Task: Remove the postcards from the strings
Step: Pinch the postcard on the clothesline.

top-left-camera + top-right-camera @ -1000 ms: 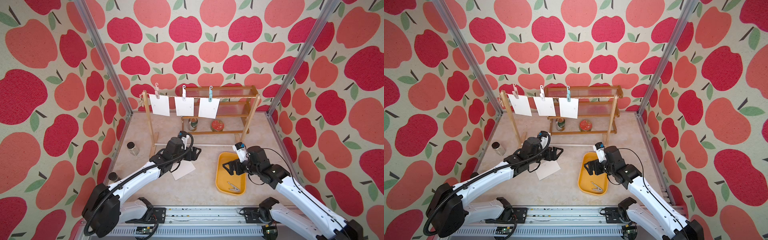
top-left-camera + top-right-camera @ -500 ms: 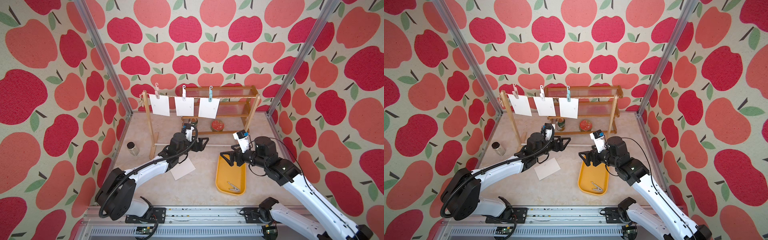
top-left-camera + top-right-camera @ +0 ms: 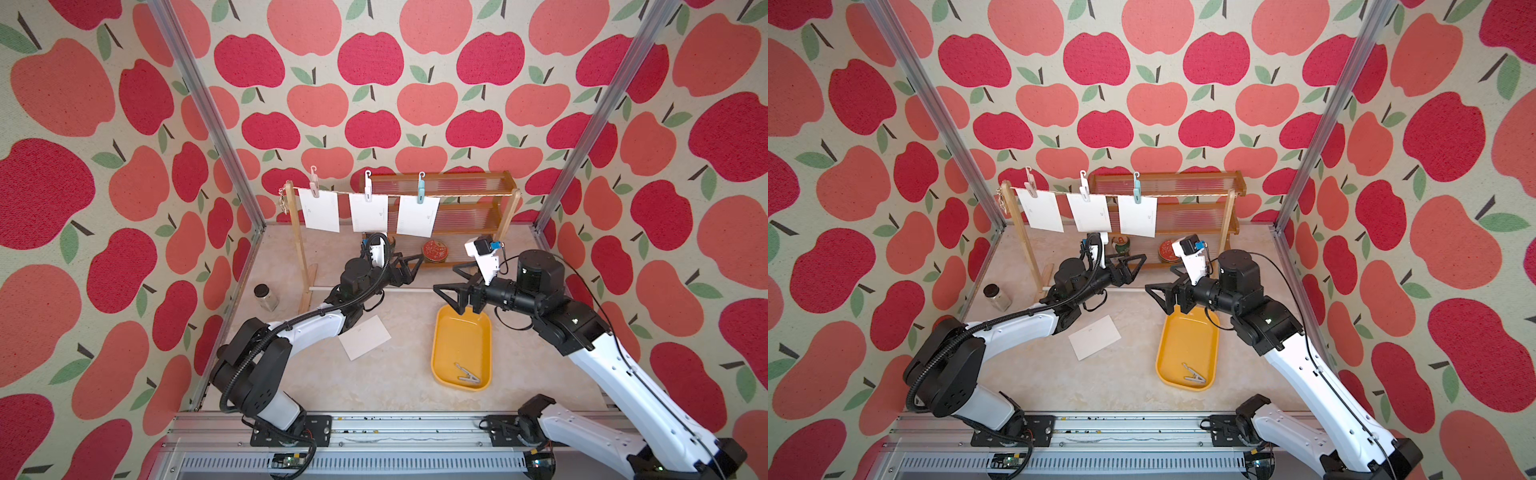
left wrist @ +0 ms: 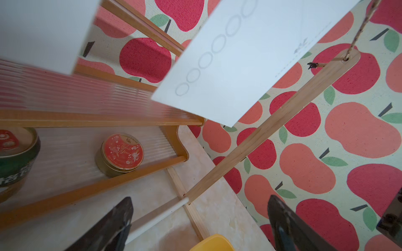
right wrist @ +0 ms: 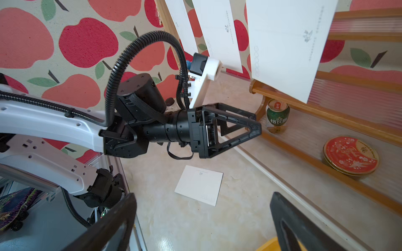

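Three white postcards (image 3: 319, 210) (image 3: 369, 212) (image 3: 417, 216) hang by pastel pegs from the twine string (image 3: 465, 195), seen in both top views. A further postcard (image 3: 365, 337) lies flat on the table. My left gripper (image 3: 417, 266) stands open and empty, low and just in front of the rightmost hanging card (image 4: 239, 60), pointing right. My right gripper (image 3: 444, 277) is open and empty too, above the tray's far end, facing the left gripper. The right wrist view has the table card (image 5: 199, 184) beyond its jaws.
A yellow tray (image 3: 440, 357) holds one loose peg (image 3: 467, 372). Behind the rack stands a wooden shelf (image 3: 469, 208) with a red tin (image 3: 434, 251) and a green can (image 5: 278, 118). A glass jar (image 3: 266, 296) sits at the left. The rack's white rod (image 3: 324, 287) runs low.
The left gripper left the table card and moved back and right, under the hanging cards. The right gripper rose from the tray and swung left.
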Robot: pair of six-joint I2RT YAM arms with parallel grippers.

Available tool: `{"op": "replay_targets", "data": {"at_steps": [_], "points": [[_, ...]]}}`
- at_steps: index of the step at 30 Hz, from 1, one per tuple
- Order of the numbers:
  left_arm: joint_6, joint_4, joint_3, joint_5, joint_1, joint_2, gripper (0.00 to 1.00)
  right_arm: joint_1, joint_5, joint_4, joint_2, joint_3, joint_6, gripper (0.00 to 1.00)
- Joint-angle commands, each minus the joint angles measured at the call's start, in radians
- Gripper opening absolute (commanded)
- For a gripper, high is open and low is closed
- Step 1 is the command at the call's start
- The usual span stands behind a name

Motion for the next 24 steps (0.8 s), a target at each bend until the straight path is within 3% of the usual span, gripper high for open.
{"op": "replay_targets", "data": {"at_steps": [1, 9, 19, 24], "points": [[-0.057, 0.209, 0.005, 0.004, 0.006, 0.042, 0.95, 0.004, -0.061, 0.05, 0.013, 0.047, -0.026, 0.98], [-0.097, 0.409, 0.074, -0.006, 0.023, 0.17, 0.94, 0.002, -0.092, 0.078, 0.023, 0.081, -0.022, 0.98], [-0.091, 0.486, 0.15, 0.017, 0.017, 0.227, 0.93, 0.001, -0.094, 0.078, 0.034, 0.078, -0.026, 0.98], [-0.109, 0.489, 0.159, 0.038, 0.025, 0.228, 0.82, 0.001, -0.091, 0.084, 0.039, 0.066, -0.027, 0.98]]}}
